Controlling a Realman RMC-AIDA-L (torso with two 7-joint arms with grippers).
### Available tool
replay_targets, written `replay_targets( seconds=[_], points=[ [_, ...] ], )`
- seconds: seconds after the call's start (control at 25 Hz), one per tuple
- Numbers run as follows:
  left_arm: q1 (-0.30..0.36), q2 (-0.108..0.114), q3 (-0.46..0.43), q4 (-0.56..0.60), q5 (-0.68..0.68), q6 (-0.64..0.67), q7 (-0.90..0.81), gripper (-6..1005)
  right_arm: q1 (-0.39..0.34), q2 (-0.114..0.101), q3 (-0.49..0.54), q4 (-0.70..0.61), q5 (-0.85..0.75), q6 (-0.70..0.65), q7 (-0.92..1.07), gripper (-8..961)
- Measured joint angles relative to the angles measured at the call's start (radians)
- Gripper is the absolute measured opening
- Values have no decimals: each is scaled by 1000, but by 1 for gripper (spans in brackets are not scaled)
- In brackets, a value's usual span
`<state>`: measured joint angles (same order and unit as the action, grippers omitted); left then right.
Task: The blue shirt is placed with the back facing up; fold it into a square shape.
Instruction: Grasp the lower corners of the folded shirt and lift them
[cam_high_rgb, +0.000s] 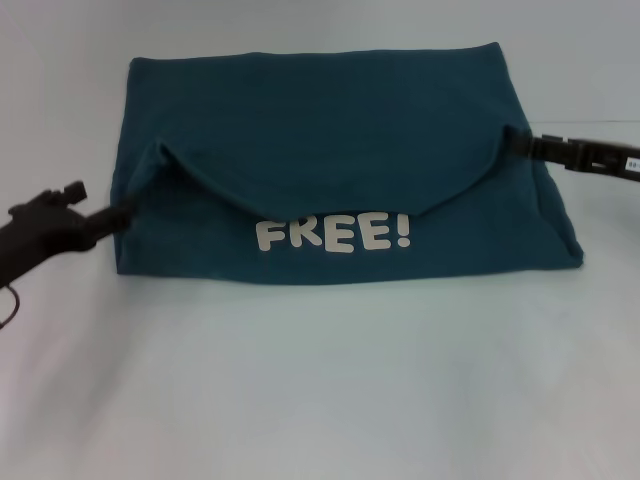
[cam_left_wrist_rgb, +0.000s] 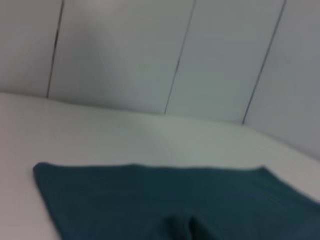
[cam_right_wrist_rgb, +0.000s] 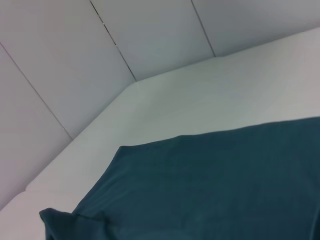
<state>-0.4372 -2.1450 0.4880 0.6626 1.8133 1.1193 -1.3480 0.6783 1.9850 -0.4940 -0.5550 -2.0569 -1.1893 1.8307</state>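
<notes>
While the blue shirt lies spread across the middle of the white table, we see it partly folded: a plain upper layer hangs forward in a curved flap over the lower layer, whose white "FREE!" lettering shows just beneath the flap's edge. We locate the left gripper at the shirt's left edge, where its tip is above the cloth near the flap's raised left corner. We locate the right gripper at the right edge, touching the flap's raised right corner. Both corners stand lifted off the lower layer at these points, and both grippers are open. From both wrist views we see only the shirt's plain surface, the table and the panelled wall behind it.
</notes>
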Motion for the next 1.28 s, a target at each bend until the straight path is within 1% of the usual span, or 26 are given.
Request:
replay_targets(
  seconds=[0.2, 0.36, 0.6, 0.76, 0.92, 1.28],
  points=[
    [23, -13, 1, -1, 25, -35, 99, 844, -20, 10, 1, 0, 2, -8, 13, 684],
    [31, -16, 1, -15, 42, -46, 163, 836, -29, 20, 2, 0, 2, -8, 16, 681],
    [32, -16, 6, -21, 110, -60, 175, 823, -32, 22, 2, 3, 9, -7, 17, 677],
    [30, -18, 29, -27, 147, -61, 192, 814, -32, 23, 2, 4, 13, -5, 17, 674],
    [18, -19, 46, -42, 151, -75, 204, 806, -33, 24, 2, 7, 15, -2, 18, 671],
    [-11, -19, 117, -59, 151, -156, 213, 787, -37, 26, 2, 10, 15, 1, 18, 664]
  ],
)
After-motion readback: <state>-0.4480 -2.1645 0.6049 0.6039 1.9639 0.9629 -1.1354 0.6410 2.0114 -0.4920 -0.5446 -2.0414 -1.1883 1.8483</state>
